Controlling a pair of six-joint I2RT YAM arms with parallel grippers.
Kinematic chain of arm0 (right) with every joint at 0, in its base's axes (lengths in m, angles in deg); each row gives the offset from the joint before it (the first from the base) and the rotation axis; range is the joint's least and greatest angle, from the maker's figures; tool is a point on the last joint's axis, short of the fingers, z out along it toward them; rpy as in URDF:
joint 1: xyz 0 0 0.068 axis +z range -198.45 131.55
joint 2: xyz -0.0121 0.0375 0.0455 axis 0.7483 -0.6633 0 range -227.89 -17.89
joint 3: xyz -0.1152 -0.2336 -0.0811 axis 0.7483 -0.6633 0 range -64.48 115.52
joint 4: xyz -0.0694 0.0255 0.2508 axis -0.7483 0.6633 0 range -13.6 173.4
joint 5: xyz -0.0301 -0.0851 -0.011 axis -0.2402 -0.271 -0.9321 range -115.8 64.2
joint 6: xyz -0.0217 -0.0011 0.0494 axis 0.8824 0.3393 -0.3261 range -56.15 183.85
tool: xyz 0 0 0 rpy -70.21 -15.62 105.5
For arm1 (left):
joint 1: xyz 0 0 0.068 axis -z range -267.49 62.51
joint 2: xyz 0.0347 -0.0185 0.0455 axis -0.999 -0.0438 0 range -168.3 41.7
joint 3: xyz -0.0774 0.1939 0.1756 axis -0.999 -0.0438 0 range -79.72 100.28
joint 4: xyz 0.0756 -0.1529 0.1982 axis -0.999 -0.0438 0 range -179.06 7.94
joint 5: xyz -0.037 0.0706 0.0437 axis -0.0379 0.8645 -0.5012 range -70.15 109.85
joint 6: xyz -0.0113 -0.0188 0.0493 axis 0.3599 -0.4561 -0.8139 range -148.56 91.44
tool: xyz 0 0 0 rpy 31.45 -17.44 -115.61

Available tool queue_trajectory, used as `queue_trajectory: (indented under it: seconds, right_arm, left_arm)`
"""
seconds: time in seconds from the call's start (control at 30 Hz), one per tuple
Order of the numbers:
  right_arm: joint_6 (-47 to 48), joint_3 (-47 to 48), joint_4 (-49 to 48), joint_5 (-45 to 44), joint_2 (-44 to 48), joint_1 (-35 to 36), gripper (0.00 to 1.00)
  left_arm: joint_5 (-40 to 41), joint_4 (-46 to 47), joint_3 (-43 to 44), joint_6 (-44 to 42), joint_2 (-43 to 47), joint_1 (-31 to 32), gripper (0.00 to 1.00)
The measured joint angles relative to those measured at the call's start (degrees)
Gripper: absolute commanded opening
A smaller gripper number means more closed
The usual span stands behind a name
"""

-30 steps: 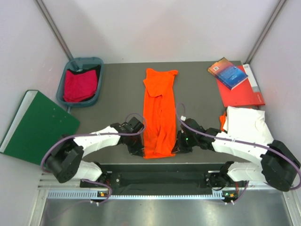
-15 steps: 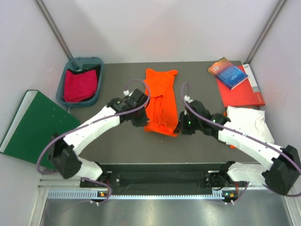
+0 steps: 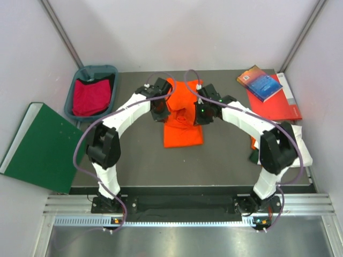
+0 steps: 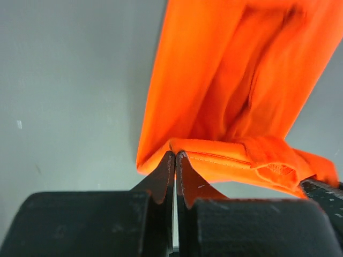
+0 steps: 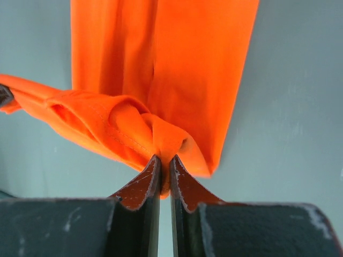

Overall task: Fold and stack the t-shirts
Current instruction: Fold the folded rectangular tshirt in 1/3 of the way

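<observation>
The orange t-shirt (image 3: 183, 134) is lying doubled over, wrinkling, in the middle of the bench (image 3: 134, 158). The left gripper (image 4: 175, 155) and right gripper (image 5: 165, 159) are each clamping shut on a lifted hem corner.

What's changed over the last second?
Both arms swung away from their bases: the left gripper and right gripper, pinching the near hem of the orange fabric t-shirt, carried it toward the collar, folding it in half. Grips unchanged; teal plastic basket, blue book, green board stayed.
</observation>
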Motion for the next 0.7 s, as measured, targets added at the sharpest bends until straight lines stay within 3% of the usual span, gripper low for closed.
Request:
queue_trajectory:
  seconds: [0.1, 0.17, 0.2, 0.23, 0.27, 0.3, 0.43, 0.5, 0.6, 0.7]
  right_arm:
    - [1.0, 5.1, 0.0, 0.9, -5.2, -1.1, 0.00]
    - [1.5, 8.1, 0.0, 1.2, -8.2, -1.9, 0.01]
    - [1.6, 9.6, 0.2, 1.2, -9.8, -2.4, 0.08]
    - [1.7, 11.3, 0.3, 1.2, -11.4, -3.0, 0.17]
    - [1.8, 12.7, 0.7, 1.1, -12.9, -3.6, 0.28]
    - [1.8, 13.9, 1.2, 1.0, -14.2, -4.1, 0.46]
    - [0.8, 18.0, 0.0, 1.0, -19.1, -6.6, 0.76]
    - [-0.1, 17.5, -1.4, 1.1, -19.3, -7.9, 0.82]
    - [-0.6, 16.9, -3.8, 0.8, -18.5, -8.9, 0.83]
    - [-0.5, 16.7, -3.8, 0.6, -17.0, -9.7, 0.82]
  left_arm:
    - [-2.6, 0.3, 4.2, -2.3, -4.1, -3.5, 0.00]
    - [-4.8, 0.5, 7.2, -4.1, -7.3, -5.3, 0.41]
    - [-6.1, 0.4, 8.9, -5.2, -9.2, -6.0, 0.60]
    - [-7.1, 0.3, 10.7, -6.4, -11.2, -6.6, 0.91]
    - [-8.0, 0.0, 12.7, -7.2, -13.4, -7.1, 0.99]
    - [-8.5, -0.5, 14.6, -8.0, -15.2, -7.6, 0.99]
    - [-9.6, -1.2, 18.9, -9.4, -20.0, -9.1, 0.99]
    - [-10.0, -1.9, 18.8, -10.1, -19.9, -9.8, 0.99]
    - [-11.1, -1.0, 16.2, -11.5, -18.2, -10.9, 0.98]
    - [-13.0, -0.3, 11.4, -12.5, -16.0, -11.6, 0.89]
